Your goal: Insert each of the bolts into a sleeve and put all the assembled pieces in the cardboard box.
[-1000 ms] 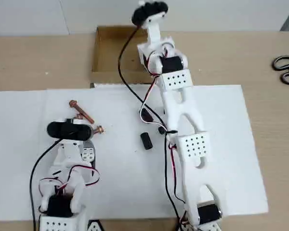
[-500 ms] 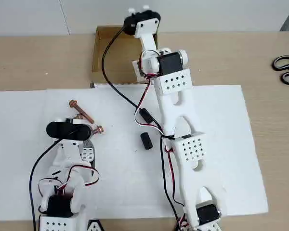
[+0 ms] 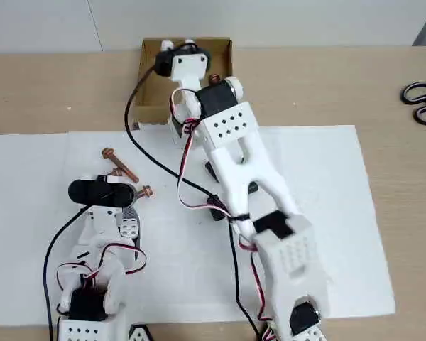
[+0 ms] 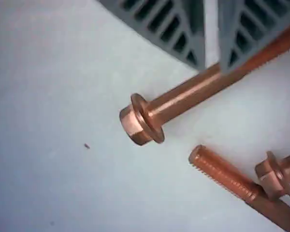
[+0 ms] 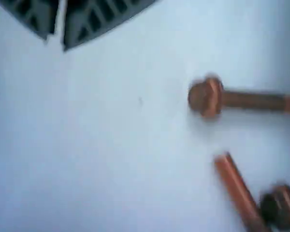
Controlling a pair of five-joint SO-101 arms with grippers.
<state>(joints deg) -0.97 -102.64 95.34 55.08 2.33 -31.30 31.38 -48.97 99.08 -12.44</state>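
Three copper bolts (image 3: 118, 163) lie in a loose cluster on the white paper (image 3: 50, 185), just ahead of my left arm (image 3: 101, 193). In the left wrist view my left gripper (image 4: 211, 63) is shut, its grey fingers (image 4: 169, 24) just above the shank of one bolt (image 4: 174, 104), with nothing clamped between them. My right arm (image 3: 227, 135) reaches over the near edge of the cardboard box (image 3: 153, 78). The right gripper (image 5: 56, 41) is shut and holds nothing; its view takes in bolts (image 5: 208, 96) on the paper. The forearm and its cables partly cover the black sleeves.
A pair of scissors (image 3: 422, 103) lies at the table's right edge. Black and red cables (image 3: 192, 188) trail from the right arm across the middle of the paper. The wooden table (image 3: 42, 85) surrounds the sheet.
The right arm has swung left, from the box's right side across it to the left part, and its forearm and cables now partly cover the black sleeves. The left arm and the bolts have not moved.
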